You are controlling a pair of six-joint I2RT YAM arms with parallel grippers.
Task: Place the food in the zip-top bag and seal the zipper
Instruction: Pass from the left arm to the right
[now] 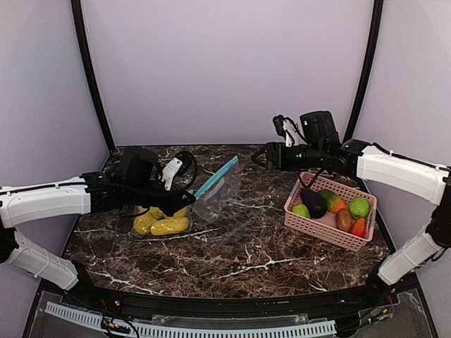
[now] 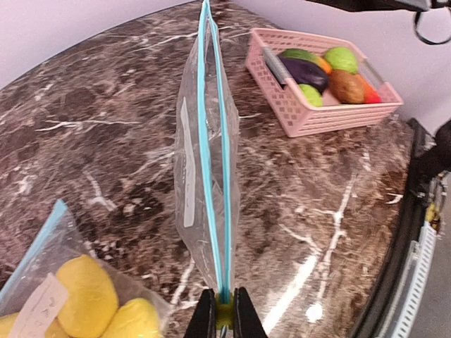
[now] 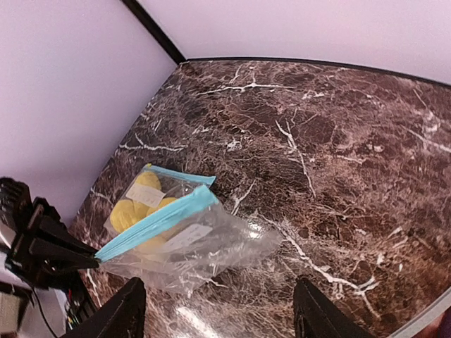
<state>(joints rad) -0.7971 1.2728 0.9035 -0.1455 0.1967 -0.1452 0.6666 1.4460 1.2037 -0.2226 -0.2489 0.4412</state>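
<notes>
The zip-top bag (image 2: 208,176) is held by one zipper end in the left gripper (image 2: 224,315), pinched shut — zipper uppermost, long axis pointed toward the pink basket (image 1: 320,236). The right gripper (image 3: 218,289) is spread wide, nothing held. Food (image 1: 331,204) is seen in the basket; yellow pieces (image 1: 163,224) lie bagged beneath the left arm.

We had our left gripper (image 2: 224,313) pinched shut on a corner of the clear, blue-zippered plastic bag (image 2: 204,162); our right gripper (image 3: 218,296) hung raised, fingers spread wide.
</notes>
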